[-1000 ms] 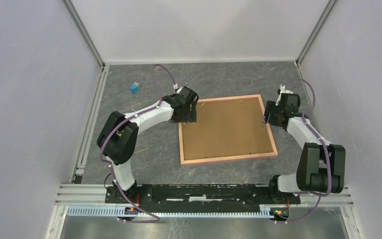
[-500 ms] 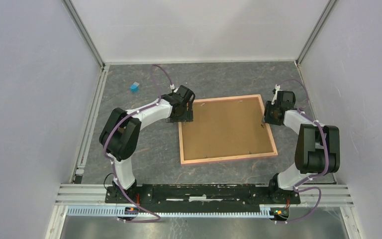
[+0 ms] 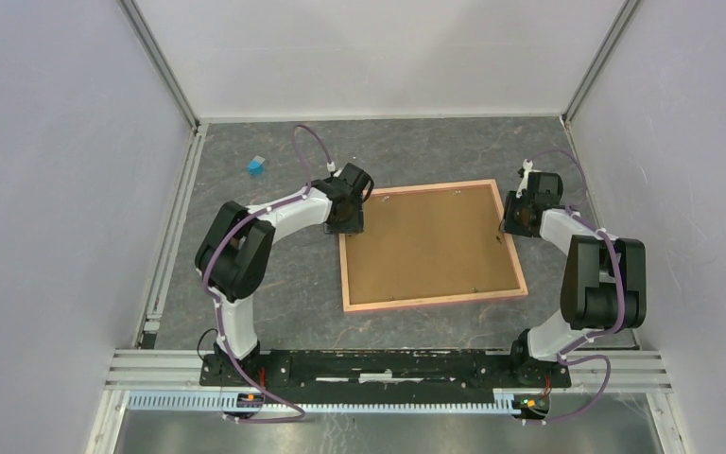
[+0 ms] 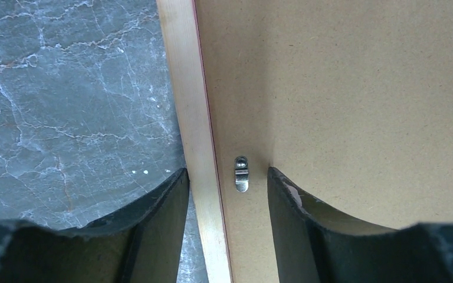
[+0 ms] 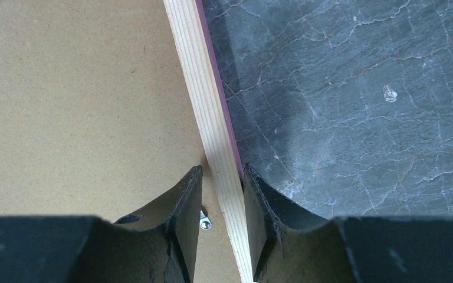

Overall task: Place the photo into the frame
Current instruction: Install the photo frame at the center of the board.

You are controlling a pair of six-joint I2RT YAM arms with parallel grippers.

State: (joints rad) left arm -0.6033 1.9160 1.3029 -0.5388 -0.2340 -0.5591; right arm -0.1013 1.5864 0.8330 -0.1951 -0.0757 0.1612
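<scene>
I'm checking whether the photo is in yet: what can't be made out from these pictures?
No view shows the photo; the backing board fills the frame, so whether it lies beneath is unknown.
Front of the frame: face down, hidden in every view.
Blue thing, top view: too small to identify.
Right gripper, right wrist view: fingers flank the rim; contact unclear.

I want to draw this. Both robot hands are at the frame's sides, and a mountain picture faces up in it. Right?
Not quite. The left gripper and right gripper are at the sides of the frame, but a plain brown backing board faces up in it, not a mountain picture. The top external view shows this.
</scene>
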